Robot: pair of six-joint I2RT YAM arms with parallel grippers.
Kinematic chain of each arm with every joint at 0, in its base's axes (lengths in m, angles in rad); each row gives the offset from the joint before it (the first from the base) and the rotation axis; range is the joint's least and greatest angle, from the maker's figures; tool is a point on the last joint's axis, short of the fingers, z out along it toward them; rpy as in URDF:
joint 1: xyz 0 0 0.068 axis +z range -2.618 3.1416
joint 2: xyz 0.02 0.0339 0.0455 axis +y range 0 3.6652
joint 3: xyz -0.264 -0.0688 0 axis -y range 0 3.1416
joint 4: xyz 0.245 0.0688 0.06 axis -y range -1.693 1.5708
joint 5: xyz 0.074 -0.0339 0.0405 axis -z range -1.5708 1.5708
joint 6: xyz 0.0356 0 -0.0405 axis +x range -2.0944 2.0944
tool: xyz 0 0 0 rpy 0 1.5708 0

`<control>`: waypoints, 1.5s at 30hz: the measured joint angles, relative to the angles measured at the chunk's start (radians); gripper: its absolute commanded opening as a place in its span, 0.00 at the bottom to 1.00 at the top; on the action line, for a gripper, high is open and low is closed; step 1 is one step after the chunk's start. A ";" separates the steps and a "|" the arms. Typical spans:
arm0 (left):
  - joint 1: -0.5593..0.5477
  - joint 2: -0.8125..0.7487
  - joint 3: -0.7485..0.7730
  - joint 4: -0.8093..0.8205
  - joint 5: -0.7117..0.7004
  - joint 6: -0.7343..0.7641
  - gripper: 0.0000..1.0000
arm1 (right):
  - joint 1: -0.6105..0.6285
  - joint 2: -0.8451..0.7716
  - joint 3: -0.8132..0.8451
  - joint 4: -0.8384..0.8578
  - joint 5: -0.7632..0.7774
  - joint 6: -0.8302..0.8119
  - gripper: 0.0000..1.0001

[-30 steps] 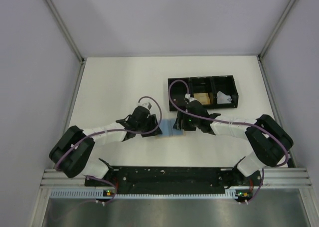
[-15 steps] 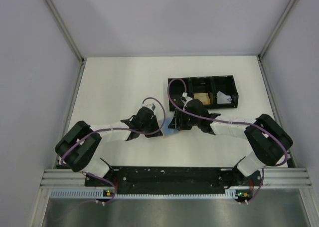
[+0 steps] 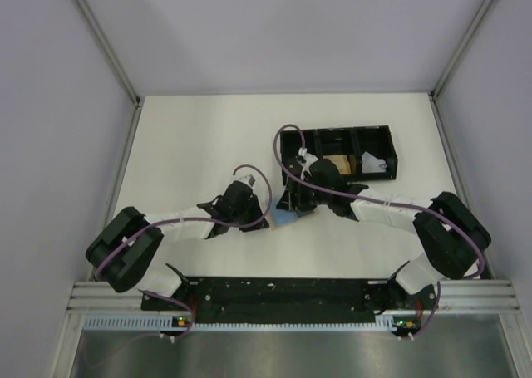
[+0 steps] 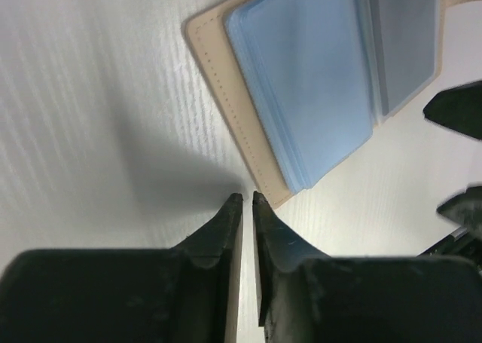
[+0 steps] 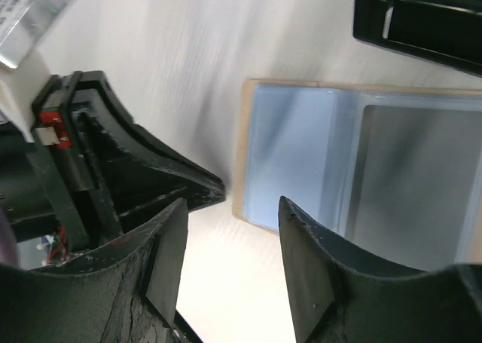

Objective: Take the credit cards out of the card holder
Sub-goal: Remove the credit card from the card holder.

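- On the desk [image 3: 199,137], between both arms, we see the card holder [image 4: 218,87] lying open, credit cards [image 4: 301,79] inside.
- Our left fingers [image 4: 222,226] are clenched beside its border.
- Our right fingers [image 5: 162,260] hang released above it.

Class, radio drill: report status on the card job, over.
Left pincer shut, tips at corner of tan bi-fold card holder. Right pincer open over its edge. Pale blue plastic cards inside holder. Nothing blocking.

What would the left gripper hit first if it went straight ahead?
The card holder: its tan edge lies right in front of the left gripper, whose tips are closed. Whether they already touch, I can't tell.
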 measured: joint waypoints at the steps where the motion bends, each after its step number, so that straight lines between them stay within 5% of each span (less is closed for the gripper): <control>1: 0.000 -0.014 -0.010 -0.001 -0.004 -0.005 0.24 | 0.000 -0.004 0.000 -0.009 0.008 -0.008 0.51; 10: -0.001 -0.289 -0.086 -0.058 -0.070 -0.041 0.66 | -0.087 -0.019 0.000 -0.130 0.134 -0.090 0.51; 14: -0.001 -0.260 -0.024 -0.058 -0.069 -0.047 0.72 | -0.113 -0.013 -0.001 -0.136 0.163 -0.106 0.52; 30: -0.008 0.114 0.213 -0.125 -0.080 0.039 0.37 | -0.107 0.032 -0.035 -0.123 0.164 -0.122 0.51; 35: -0.013 0.121 0.201 -0.142 -0.093 0.063 0.24 | -0.093 0.018 -0.072 -0.074 0.116 -0.102 0.39; 45: -0.014 0.088 0.160 -0.124 -0.106 0.065 0.21 | -0.080 -0.044 -0.113 -0.028 -0.027 -0.024 0.20</control>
